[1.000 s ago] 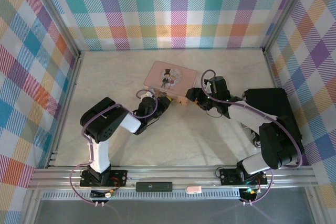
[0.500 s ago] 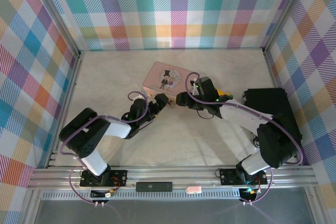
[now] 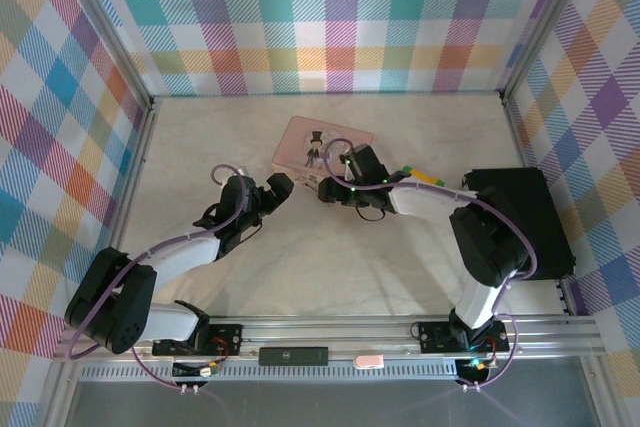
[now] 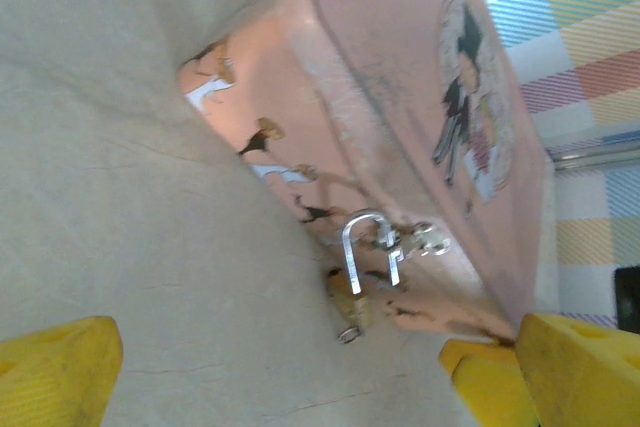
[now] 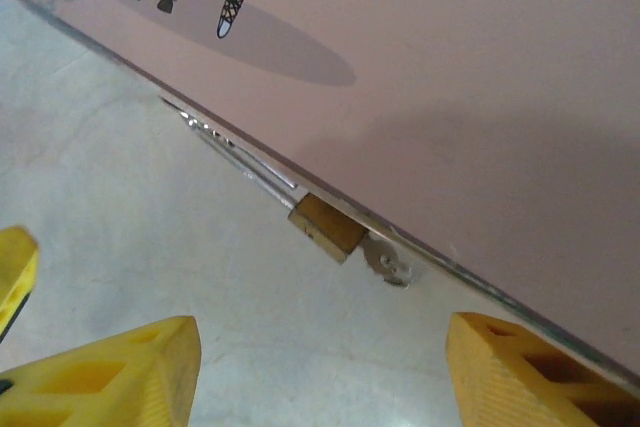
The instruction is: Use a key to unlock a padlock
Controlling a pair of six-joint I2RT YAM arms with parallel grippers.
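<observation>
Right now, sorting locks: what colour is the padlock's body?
Padlock: brass, best in right wrist view.

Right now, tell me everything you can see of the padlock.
The padlock is tiny: a brass-coloured block body with a thin silvery shackle. The shackle loops at a small silvery hasp on the side wall of the pink box. The body hangs tilted and appears to rest on the pale table at the box's foot. Whether the shackle is latched is unclear. The left gripper and right gripper are open, fingers either side of it, not touching.
</observation>
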